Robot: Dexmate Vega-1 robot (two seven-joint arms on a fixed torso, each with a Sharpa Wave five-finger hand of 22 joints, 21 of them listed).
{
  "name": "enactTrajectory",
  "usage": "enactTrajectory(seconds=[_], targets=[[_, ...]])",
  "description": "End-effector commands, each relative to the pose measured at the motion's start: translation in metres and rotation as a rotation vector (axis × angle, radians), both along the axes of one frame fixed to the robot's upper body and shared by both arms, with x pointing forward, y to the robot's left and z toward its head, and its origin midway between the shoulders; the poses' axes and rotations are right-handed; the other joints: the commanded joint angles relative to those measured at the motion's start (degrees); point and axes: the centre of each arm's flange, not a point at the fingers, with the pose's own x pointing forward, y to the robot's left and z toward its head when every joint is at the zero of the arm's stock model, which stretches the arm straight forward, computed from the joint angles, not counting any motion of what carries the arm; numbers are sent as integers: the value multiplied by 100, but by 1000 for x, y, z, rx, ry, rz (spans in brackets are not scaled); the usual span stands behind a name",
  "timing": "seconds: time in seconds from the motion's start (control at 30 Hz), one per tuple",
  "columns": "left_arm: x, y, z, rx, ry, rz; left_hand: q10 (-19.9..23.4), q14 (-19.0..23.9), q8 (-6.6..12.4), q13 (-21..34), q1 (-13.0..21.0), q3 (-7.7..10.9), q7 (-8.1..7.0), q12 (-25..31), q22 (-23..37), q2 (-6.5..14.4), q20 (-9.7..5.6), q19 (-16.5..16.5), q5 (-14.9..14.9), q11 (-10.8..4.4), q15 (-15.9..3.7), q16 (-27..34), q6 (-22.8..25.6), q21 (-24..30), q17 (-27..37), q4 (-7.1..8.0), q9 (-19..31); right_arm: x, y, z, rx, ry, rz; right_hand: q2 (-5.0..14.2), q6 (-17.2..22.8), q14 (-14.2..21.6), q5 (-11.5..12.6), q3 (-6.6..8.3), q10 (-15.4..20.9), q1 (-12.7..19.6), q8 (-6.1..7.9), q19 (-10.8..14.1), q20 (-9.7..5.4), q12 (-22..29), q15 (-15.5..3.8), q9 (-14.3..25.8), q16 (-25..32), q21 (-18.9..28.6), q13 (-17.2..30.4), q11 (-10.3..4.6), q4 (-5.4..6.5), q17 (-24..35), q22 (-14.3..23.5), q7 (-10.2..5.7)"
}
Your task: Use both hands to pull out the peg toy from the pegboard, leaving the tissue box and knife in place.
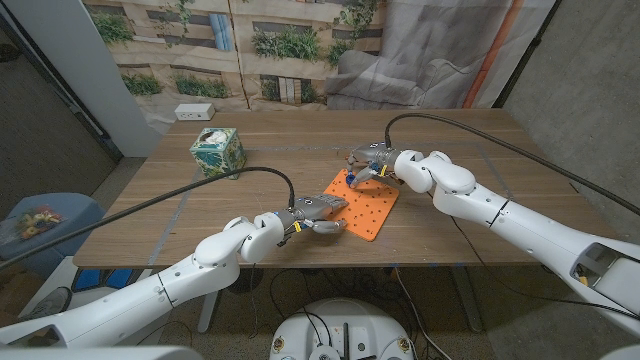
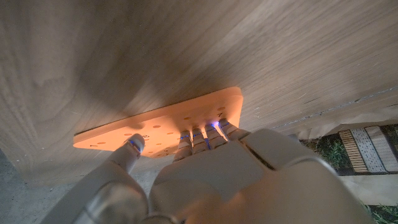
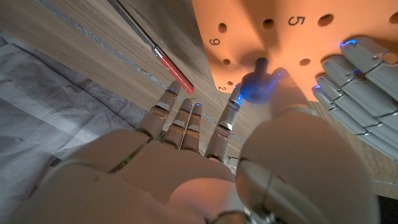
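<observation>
The right hand (image 1: 375,165) hides most of the blue peg toy (image 3: 256,84); the knife (image 3: 155,53) is cut off.

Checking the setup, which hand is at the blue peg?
The right hand, at the blue peg; the left hand presses the orange pegboard's near edge.

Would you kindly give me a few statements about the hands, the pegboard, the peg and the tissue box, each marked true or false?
1. The left hand presses its fingers on the orange pegboard. True.
2. The blue peg toy lies loose on the table, away from the board. False: it stands in a hole of the pegboard, with the right hand pinching it.
3. The tissue box stands apart from the pegboard, on the robot's left side. True.
4. The knife with its red handle rests on top of the pegboard. False: it lies on the table beside the board.
5. The left hand holds the tissue box. False: it is on the pegboard.
</observation>
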Motion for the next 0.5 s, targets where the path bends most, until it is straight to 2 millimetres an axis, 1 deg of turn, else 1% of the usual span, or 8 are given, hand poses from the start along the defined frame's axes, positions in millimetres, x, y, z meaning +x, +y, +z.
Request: enactTrajectory(seconds=[0.03, 0.5], targets=[[0, 3, -8, 20, 48, 20, 339, 322, 18, 24, 83, 16, 128, 12, 15, 469, -590, 205, -23, 77, -7, 39, 288, 37, 16, -40, 16, 0, -4, 0, 46, 17, 7, 22, 332, 33, 2, 34, 58, 75, 115, 50, -29, 15, -10, 95, 40, 20, 14, -19, 38, 17, 11, -245], [-1, 4, -10, 12, 54, 24, 354, 328, 9, 25, 123, 56, 129, 7, 16, 469, -595, 216, -32, 74, -7, 32, 290, 32, 14, -111, 16, 3, -9, 3, 103, 58, 12, 47, 402, 34, -2, 30, 75, 109, 168, 69, -39, -3, -28, 120, 46, 9, 2, -17, 46, 29, 11, -246]])
